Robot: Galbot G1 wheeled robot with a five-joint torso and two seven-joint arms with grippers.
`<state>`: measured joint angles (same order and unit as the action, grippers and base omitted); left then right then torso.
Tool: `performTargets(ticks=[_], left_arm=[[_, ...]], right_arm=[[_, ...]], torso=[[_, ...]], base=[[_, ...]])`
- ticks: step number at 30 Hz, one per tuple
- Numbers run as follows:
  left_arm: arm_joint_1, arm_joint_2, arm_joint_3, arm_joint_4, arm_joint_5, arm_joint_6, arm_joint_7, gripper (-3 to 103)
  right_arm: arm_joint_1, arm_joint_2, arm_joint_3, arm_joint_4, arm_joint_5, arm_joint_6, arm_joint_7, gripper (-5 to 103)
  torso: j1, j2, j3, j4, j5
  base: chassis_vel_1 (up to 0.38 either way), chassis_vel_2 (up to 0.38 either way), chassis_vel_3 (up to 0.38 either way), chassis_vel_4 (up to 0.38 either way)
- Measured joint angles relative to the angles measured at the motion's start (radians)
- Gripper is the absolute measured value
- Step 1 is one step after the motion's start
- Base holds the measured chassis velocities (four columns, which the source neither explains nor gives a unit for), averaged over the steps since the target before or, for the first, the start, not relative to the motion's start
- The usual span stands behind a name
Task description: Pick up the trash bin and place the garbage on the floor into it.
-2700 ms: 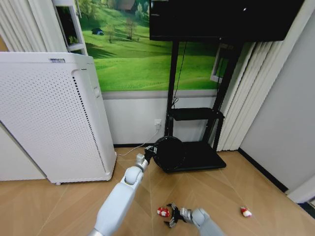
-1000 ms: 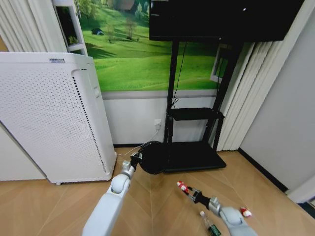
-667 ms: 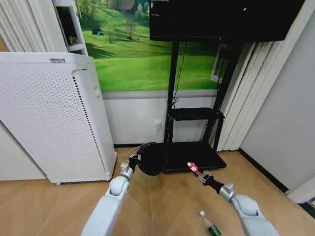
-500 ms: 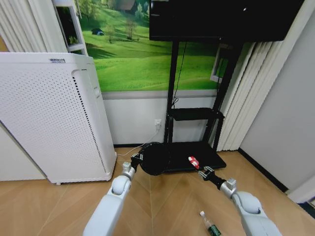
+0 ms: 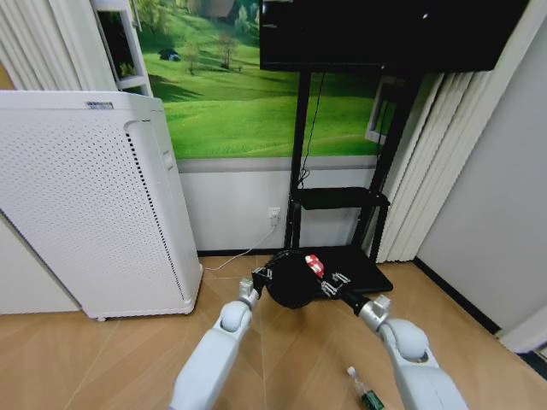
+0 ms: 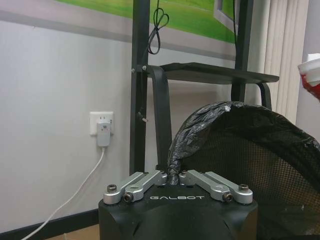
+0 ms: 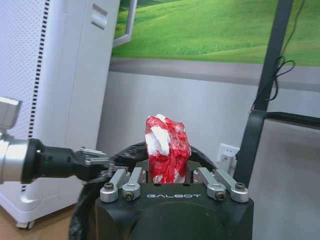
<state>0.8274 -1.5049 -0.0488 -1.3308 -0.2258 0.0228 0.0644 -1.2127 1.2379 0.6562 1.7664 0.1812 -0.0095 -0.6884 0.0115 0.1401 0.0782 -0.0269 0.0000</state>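
Light is coming in even and bright, diffuse, apparently from overhead — no hard shadows falling on the floor [image 5: 282, 359]. The white perforated appliance [image 5: 85, 205] is reading close to blown out in the head view, its holes still resolving. The dark screen [image 5: 385, 34] at 12 o'clock is showing a tiny specular dot. Wide-angle distortion is bending the curtains [image 5: 427, 162] toward 3 o'clock. In the right wrist view, the red-and-white wrapper [image 7: 166, 149] is staying sharp while the landscape mural [image 7: 210, 25] is going soft. In the left wrist view, the bin liner [image 6: 200, 130] is catching grey sheen — edges slightly blurring.
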Motion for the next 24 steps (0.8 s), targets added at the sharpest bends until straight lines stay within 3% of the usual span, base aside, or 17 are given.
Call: performTargets(ticks=[5, 10, 17, 19, 20, 22, 24], left_arm=[[-0.005, -0.026, 0.008, 0.017, 0.007, 0.0, -0.007, 3], [-0.005, -0.029, 0.013, 0.017, 0.008, 0.0, -0.011, 3], [-0.002, -0.029, 0.012, 0.023, 0.015, 0.001, -0.012, 3], [-0.001, -0.03, 0.012, 0.025, 0.017, 0.001, -0.012, 3], [-0.001, -0.031, 0.011, 0.026, 0.018, 0.001, -0.012, 3], [0.0, -0.031, 0.01, 0.027, 0.019, 0.001, -0.012, 3], [0.006, -0.029, 0.006, 0.024, 0.019, 0.001, -0.012, 3]], right_arm=[[0.0, 0.011, -0.046, -0.021, -0.058, -0.014, 0.009, 33], [0.013, 0.017, -0.061, -0.062, -0.077, -0.023, 0.046, 48], [0.025, 0.003, -0.047, -0.092, -0.075, -0.009, 0.057, 82], [0.022, 0.002, -0.043, -0.083, -0.07, -0.009, 0.059, 82], [0.018, 0.002, -0.038, -0.07, -0.06, -0.009, 0.065, 86], [0.009, 0.003, -0.032, -0.045, -0.041, -0.015, 0.082, 91], [-0.014, 0.003, -0.013, 0.022, 0.015, -0.046, 0.149, 99]], torso=[[0.0, 0.0, 0.0, 0.0, 0.0001], [0.0, 0.0, 0.0, 0.0, 0.0001], [0.0, 0.0, 0.0, 0.0, 0.0001], [0.0, 0.0, 0.0, 0.0001, 0.0001], [0.0, 0.0, 0.0, 0.0, 0.0001], [0.0, 0.0, 0.0, 0.0001, 0.0001], [0.0, 0.0, 0.0, 0.0, 0.0]], base=[[0.0, 0.0, 0.0, 0.0], [0.0, 0.0, 0.0, 0.0], [0.0, 0.0, 0.0, 0.0], [0.0, 0.0, 0.0, 0.0], [0.0, 0.0, 0.0, 0.0], [0.0, 0.0, 0.0, 0.0], [0.0, 0.0, 0.0, 0.0]])
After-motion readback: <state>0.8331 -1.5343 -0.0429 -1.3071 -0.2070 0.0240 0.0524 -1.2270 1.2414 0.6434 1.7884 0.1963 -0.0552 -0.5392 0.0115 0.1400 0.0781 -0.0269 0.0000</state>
